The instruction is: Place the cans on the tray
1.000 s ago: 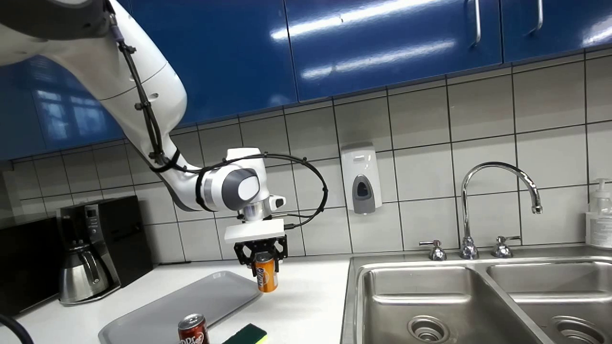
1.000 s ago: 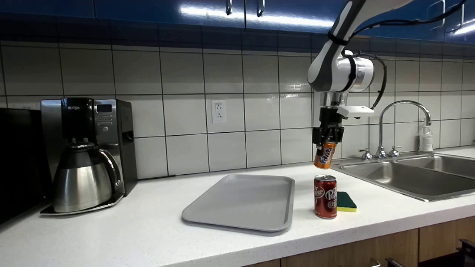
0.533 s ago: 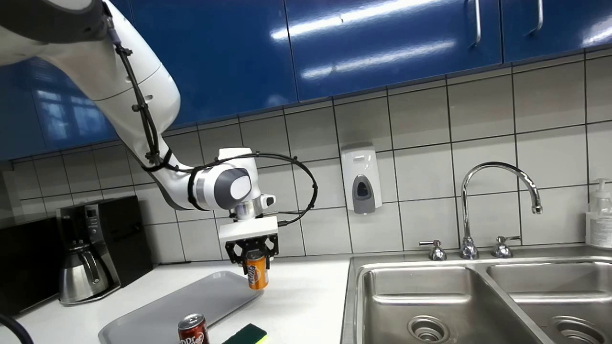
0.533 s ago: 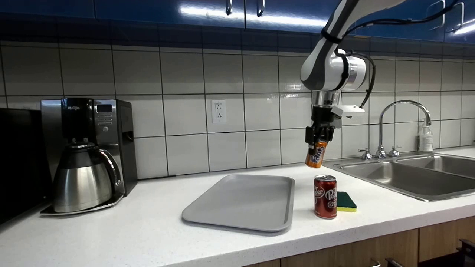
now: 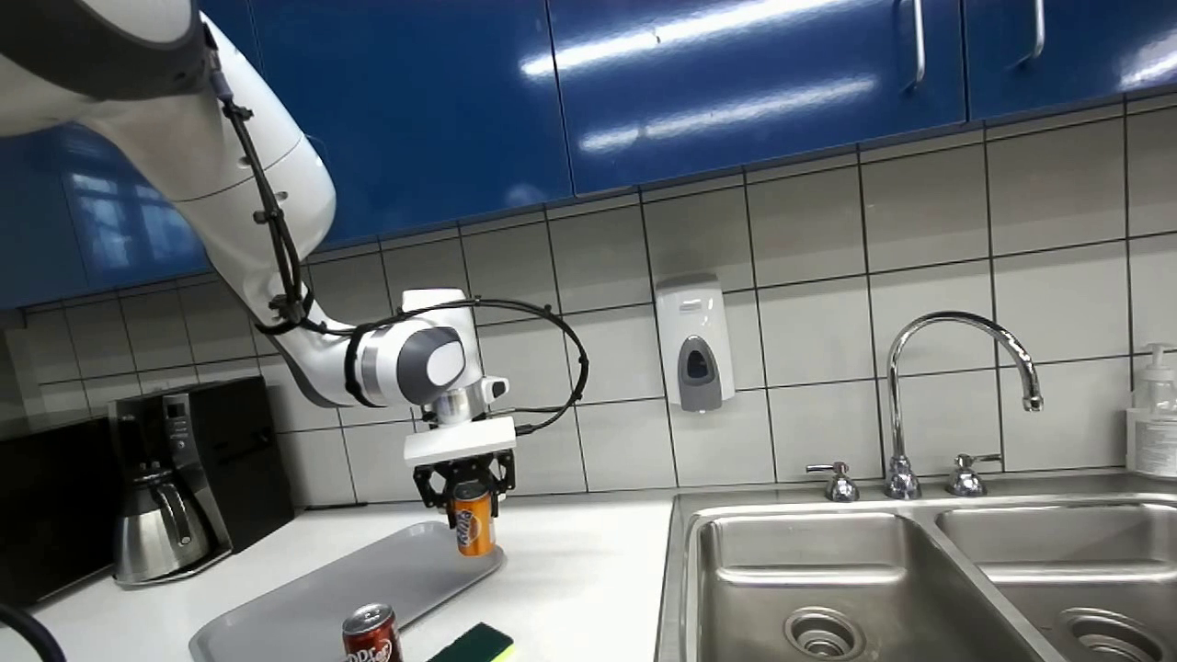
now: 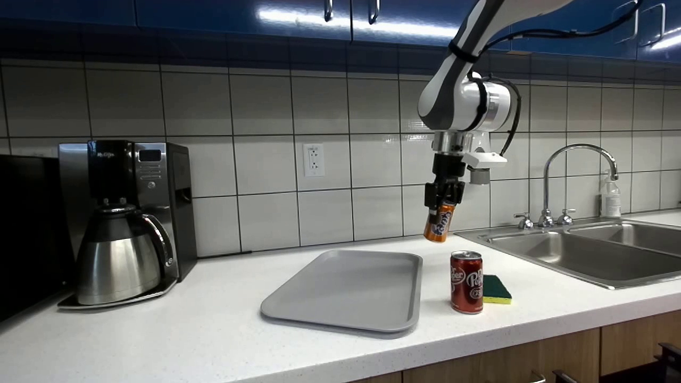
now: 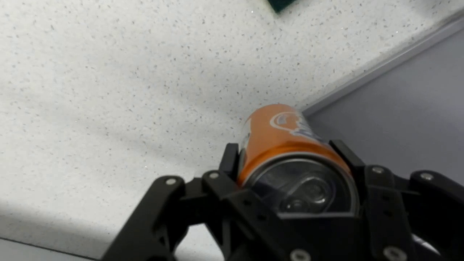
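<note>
My gripper [image 7: 288,154] is shut on the orange can [image 7: 275,128], one finger pressed to each side near its top. In an exterior view the orange can [image 6: 438,226] hangs in the air, slightly tilted, beyond the tray's far right corner. The light-grey tray [image 6: 346,290] lies flat on the counter with nothing on it; part of the tray [image 7: 409,101] shows at the right of the wrist view. Upright on the counter, just right of the tray, stands the dark red can [image 6: 466,282]. Only the top of that red can [image 5: 371,630] shows in an exterior view.
A green-and-yellow sponge [image 6: 496,290] lies behind and beside the red can. At the far left stands a coffee maker [image 6: 181,223] with its steel pot [image 6: 118,260]. The double sink [image 5: 818,570] and its faucet [image 5: 897,395] are on the right. A tiled wall runs behind the counter.
My gripper has carried the orange can leftward in both exterior views, closer to the tray, at about the same height. The red can, tray and sponge have stayed where they were.
</note>
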`<state>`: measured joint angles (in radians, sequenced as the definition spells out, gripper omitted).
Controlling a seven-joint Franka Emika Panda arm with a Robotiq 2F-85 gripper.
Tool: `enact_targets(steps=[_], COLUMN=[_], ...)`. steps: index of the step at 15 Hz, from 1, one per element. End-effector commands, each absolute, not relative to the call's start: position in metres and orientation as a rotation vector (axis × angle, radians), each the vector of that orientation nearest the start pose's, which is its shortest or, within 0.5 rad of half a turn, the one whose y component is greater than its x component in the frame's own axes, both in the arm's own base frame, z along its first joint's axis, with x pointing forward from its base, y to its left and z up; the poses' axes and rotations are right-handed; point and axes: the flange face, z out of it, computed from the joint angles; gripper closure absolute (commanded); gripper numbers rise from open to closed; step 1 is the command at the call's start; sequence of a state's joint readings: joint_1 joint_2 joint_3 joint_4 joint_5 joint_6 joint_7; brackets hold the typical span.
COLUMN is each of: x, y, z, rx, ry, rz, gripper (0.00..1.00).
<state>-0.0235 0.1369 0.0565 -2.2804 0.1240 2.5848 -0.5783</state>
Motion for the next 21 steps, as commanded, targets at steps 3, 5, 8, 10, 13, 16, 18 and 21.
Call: enact_targets(steps=[3,5,8,10,13,16,18,21], x=[0.556,0.558,0.560,0.561,0.564,0.568,0.571,0.576], y=[0.038,0.046,0.057,0.063,0.071,0.080,0.086,0.097], z=[0.313,0.310,0.302,0.296,0.289,0.286,0.286,0.287], rx=[-2.971,-2.963,-2.960,-2.959,-2.961,-2.968,-2.978,-2.986], ry=[-0.896,-0.930,-0.985,-1.032,-1.096,-1.129,-1.134,-1.131], rz=[-0.282,-0.271,-0.249,-0.232,-0.215,-0.215,-0.227,-0.239], gripper=[0.61,0.61,0.61,0.61,0.61,0.61,0.61,0.61])
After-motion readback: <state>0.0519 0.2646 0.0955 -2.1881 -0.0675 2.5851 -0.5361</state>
